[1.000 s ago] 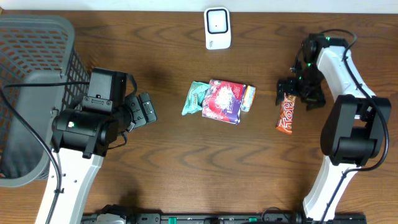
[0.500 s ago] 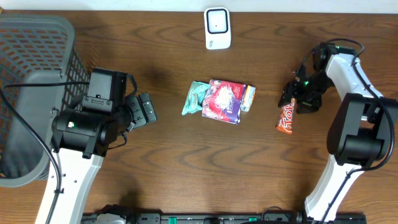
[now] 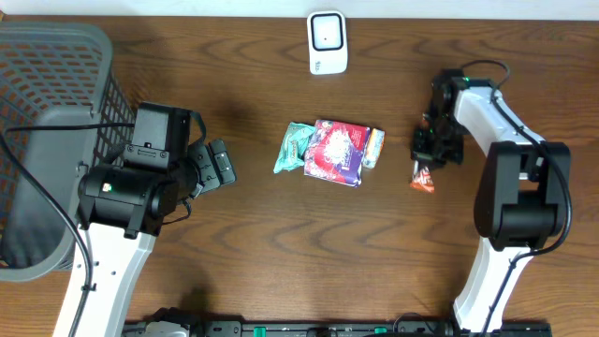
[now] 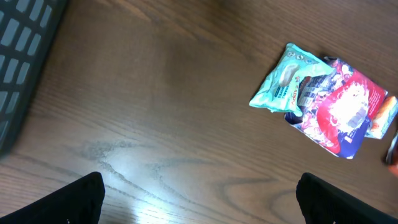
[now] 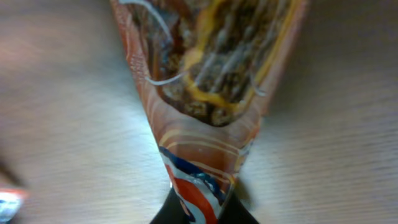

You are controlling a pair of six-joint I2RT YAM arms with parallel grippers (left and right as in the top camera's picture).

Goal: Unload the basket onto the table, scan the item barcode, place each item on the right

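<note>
the left claw hangs wide over bare bench, unchanged. the packet pile lies mid-bench, untouched. at right, the right claw has gone from wide to clamped on one end of the snack bar, which no longer lies flat and appears tipped up beneath it. judgement: grasp made; the carry to the scanner at the far edge comes next.

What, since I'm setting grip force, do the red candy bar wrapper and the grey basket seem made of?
The candy bar wrapper is likely thin glossy plastic film; it creases and catches light. The basket is probably moulded plastic, matte grey, with a regular lattice wall.
</note>
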